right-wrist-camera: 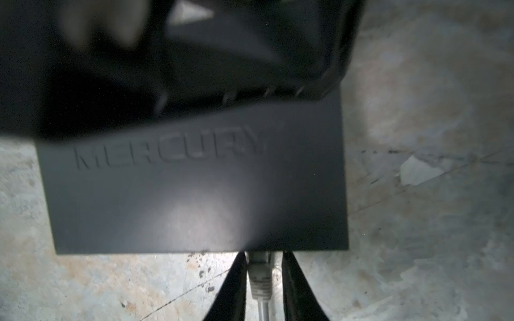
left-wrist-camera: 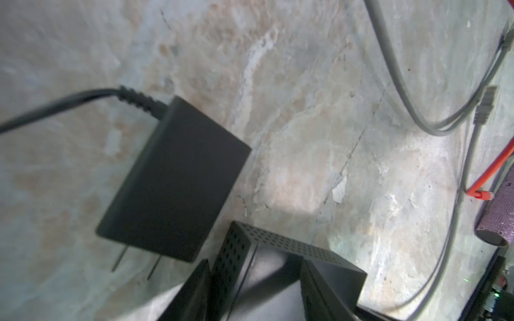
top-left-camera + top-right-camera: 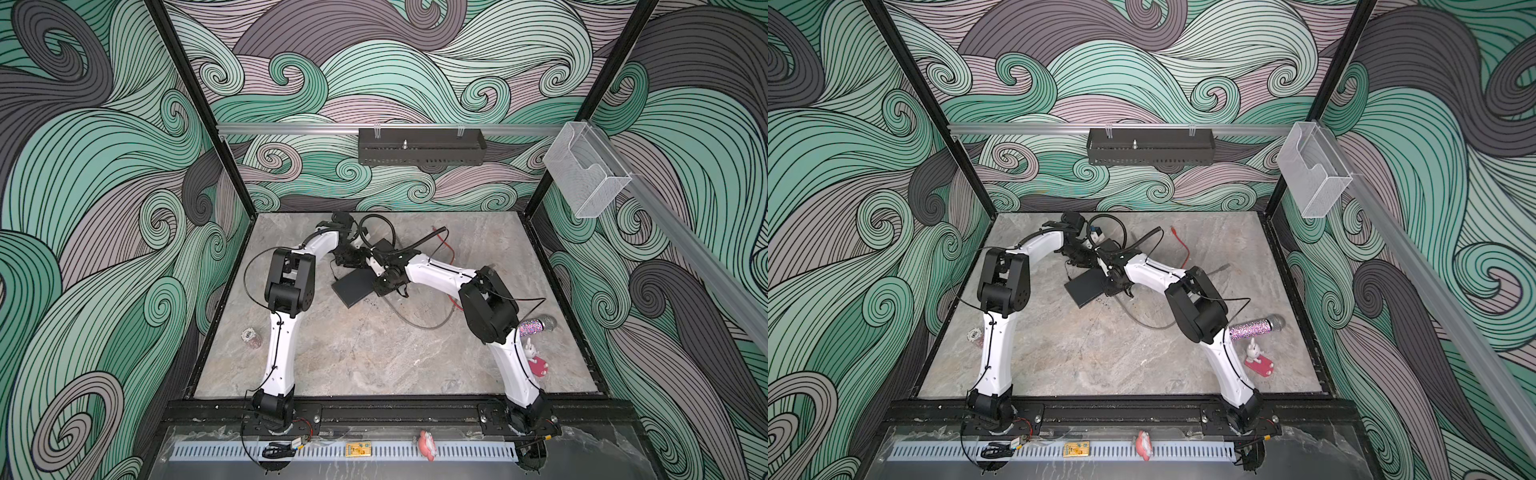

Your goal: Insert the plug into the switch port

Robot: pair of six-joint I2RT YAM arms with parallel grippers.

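The switch [image 3: 352, 287] [image 1: 194, 191], a flat matte-black box embossed MERCURY, lies on the marbled table [image 3: 374, 357], in the far middle between the two arms. The grey plug [image 1: 260, 273] meets its right-hand edge. How deep it sits in the port cannot be told.

The right gripper [image 1: 264, 258] straddles the plug with its fingers [image 1: 294, 289] slightly spread, a thin gap showing on each side, so it pinches nothing. The left gripper [image 2: 254, 266] is at the switch's far end, its fingers [image 2: 194, 291] pinching the perforated corner of the box.

Just beside that corner lies a black adapter [image 2: 175, 194] with two prongs and a thin cord. The plug's grey cable [image 3: 419, 326] loops toward the near right, and a red cable [image 3: 1183, 249] runs along the far right.

Well apart from these are a glittery microphone [image 3: 536, 326] and a small rabbit toy [image 3: 534, 359] at the right edge, and a stack of chips [image 3: 252, 336] at the left edge.
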